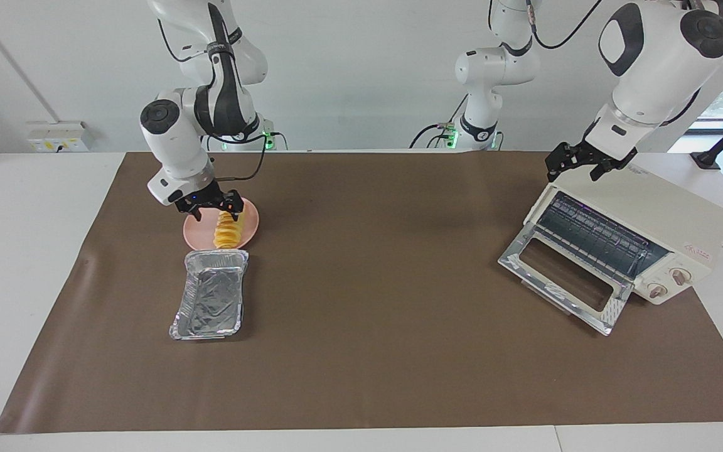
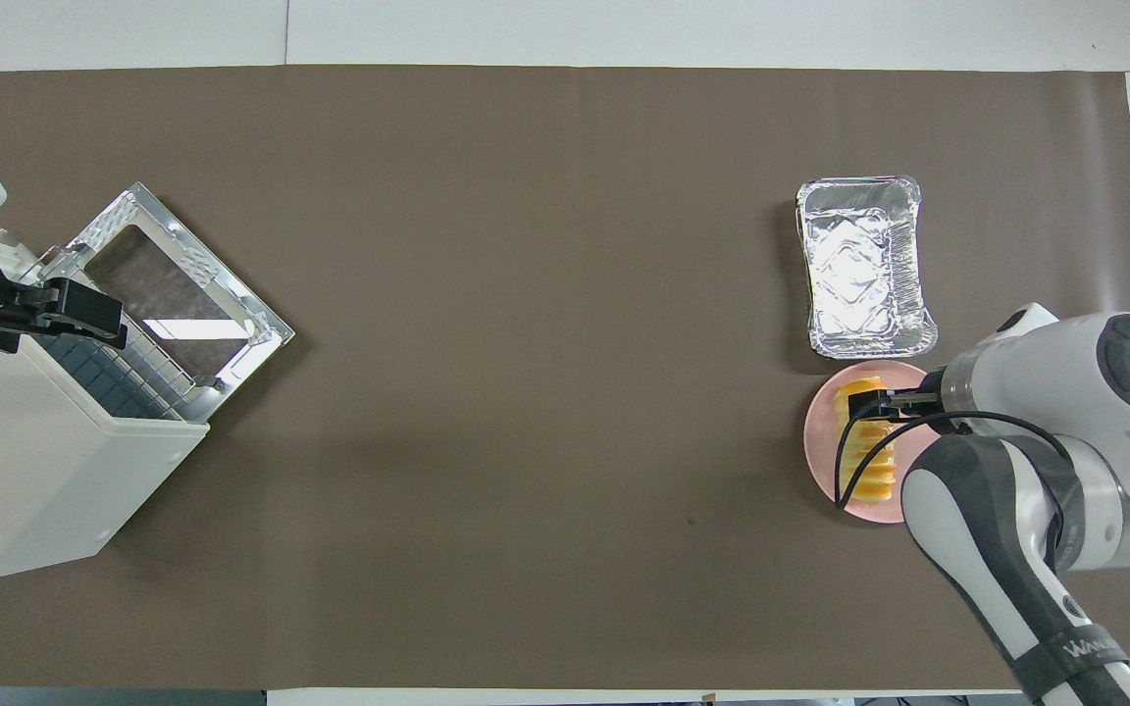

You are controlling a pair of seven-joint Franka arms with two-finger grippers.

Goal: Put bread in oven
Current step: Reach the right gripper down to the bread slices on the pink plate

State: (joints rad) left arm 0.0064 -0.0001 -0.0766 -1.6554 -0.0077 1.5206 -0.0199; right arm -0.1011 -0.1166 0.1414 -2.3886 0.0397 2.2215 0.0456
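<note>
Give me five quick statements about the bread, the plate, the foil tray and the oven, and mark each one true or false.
1. The bread lies on the pink plate. True.
2. The oven door is closed. False: it hangs open.
3. The foil tray holds the bread. False: it is empty.
4. The right gripper is over the bread. True.
5. The left gripper is at the foil tray. False: it is over the oven's top.

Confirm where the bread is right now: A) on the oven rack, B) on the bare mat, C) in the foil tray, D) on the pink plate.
D: the bread lies on the pink plate, under the right gripper; the foil tray holds nothing.
</note>
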